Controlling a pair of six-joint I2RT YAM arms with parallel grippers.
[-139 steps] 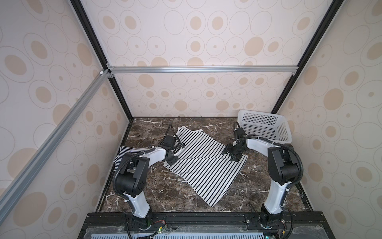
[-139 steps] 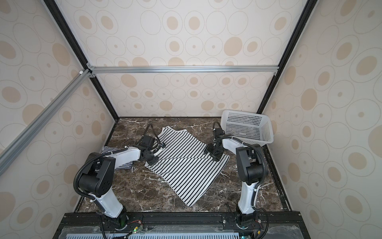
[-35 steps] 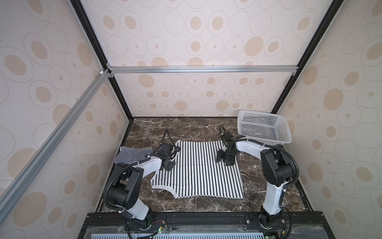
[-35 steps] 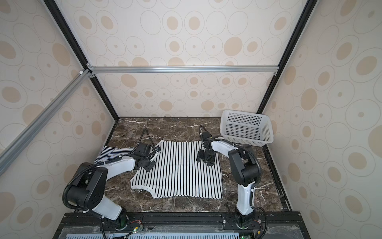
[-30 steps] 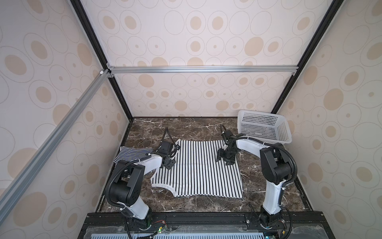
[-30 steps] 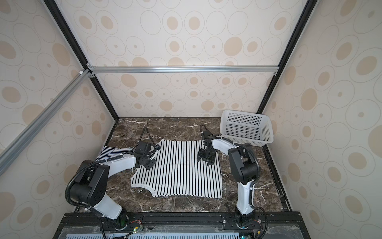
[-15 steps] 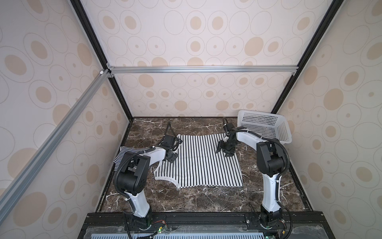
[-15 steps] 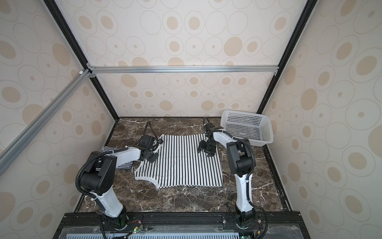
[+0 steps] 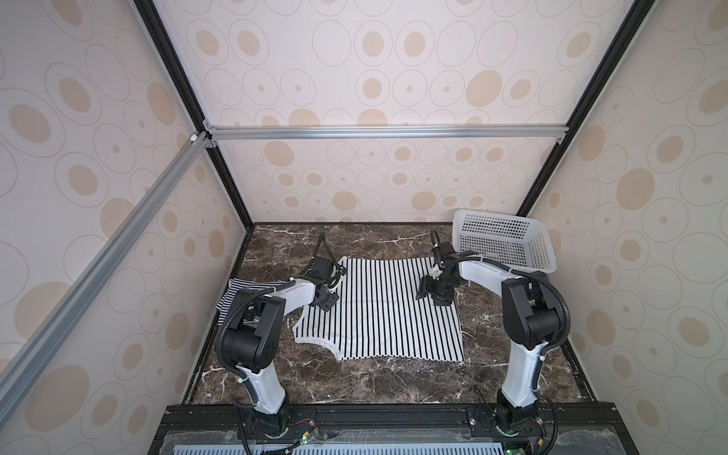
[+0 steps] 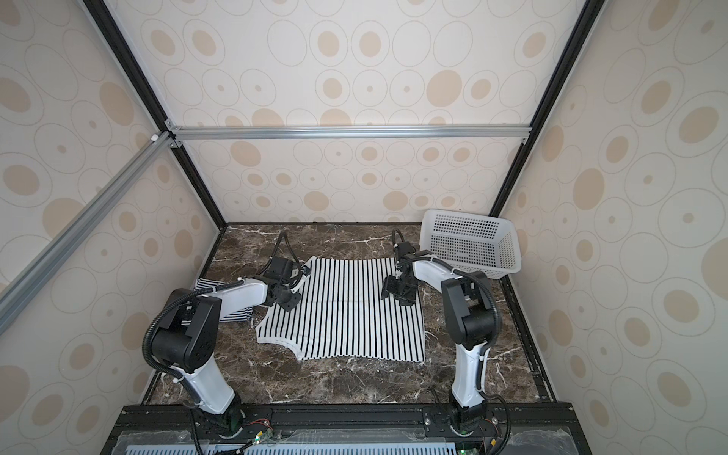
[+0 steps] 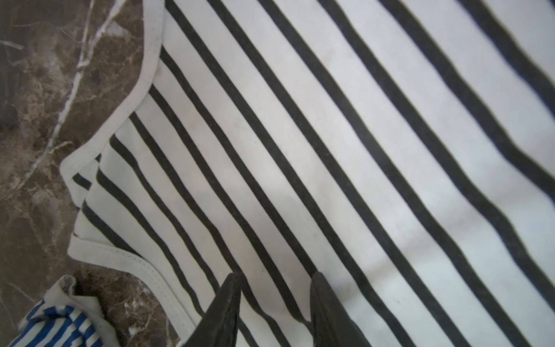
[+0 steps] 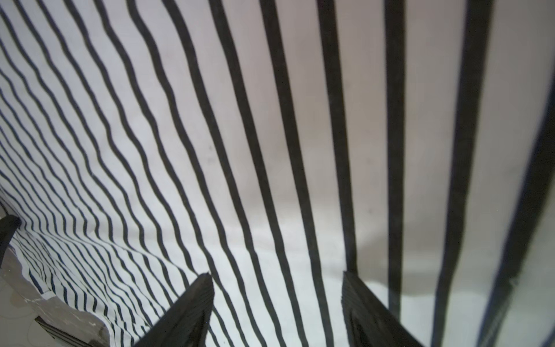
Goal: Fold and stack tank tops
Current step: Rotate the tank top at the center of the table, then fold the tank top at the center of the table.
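Now, my left claw (image 11: 274,275) hangs narrowly parted and my right claw (image 12: 276,274) stands wide, both empty, low over the wide-striped tank top (image 9: 378,311), which lies spread flat right under both pairs of tips; the narrow-striped tank top (image 9: 232,293) sits just outward of my left claw, the white basket (image 9: 508,244) outward of my right. To fold well, I judge, each claw wants to shift to the cloth edge nearest it, pinch both layers at once, rise level with its partner, then carry the edge across slowly so no slack drags toward the narrow-striped one.
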